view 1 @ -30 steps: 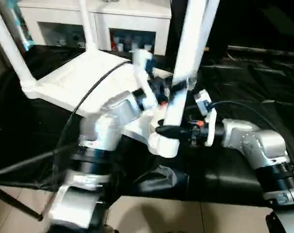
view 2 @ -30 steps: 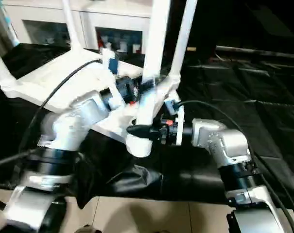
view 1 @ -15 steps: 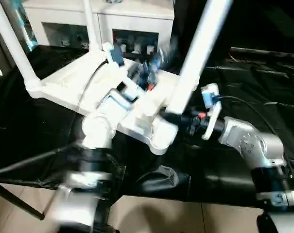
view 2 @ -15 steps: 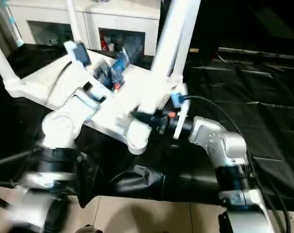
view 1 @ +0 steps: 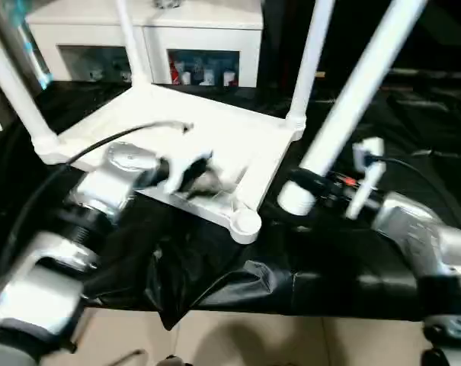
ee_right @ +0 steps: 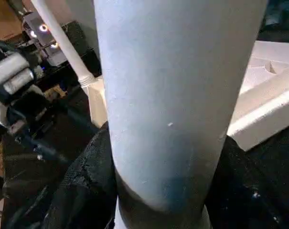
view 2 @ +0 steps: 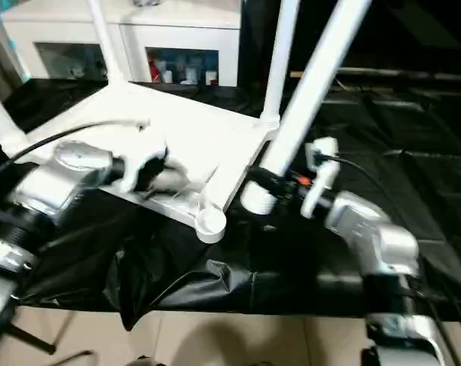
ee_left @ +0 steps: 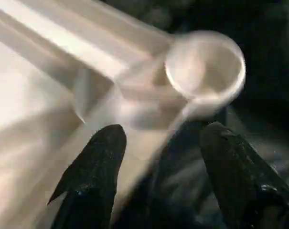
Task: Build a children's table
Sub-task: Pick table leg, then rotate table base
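Observation:
The children's table top (view 1: 215, 130) lies upside down on black sheeting. Three white legs (view 1: 17, 84) (view 1: 127, 38) (view 1: 310, 61) stand in its corner sockets. The near corner socket (view 1: 245, 223) (ee_left: 205, 67) is empty. My right gripper (view 1: 302, 191) is shut on the fourth leg (view 1: 360, 91) (ee_right: 173, 95) close to its lower end. That leg leans up to the right, its end just right of the empty socket. My left gripper (view 1: 207, 177) (ee_left: 163, 129) hangs open over the top's near edge, left of that socket, holding nothing.
A white cabinet (view 1: 200, 38) with glass doors stands behind the work surface. The black sheeting (view 1: 215, 282) drapes over the front edge, with tan floor (view 1: 253, 343) below. A black cable (view 1: 47, 191) arcs from my left arm.
The fourth leg has moved from the near corner socket to the right and tilted further. My left gripper has left the leg and dropped to the table top's near edge. The camera shifted too.

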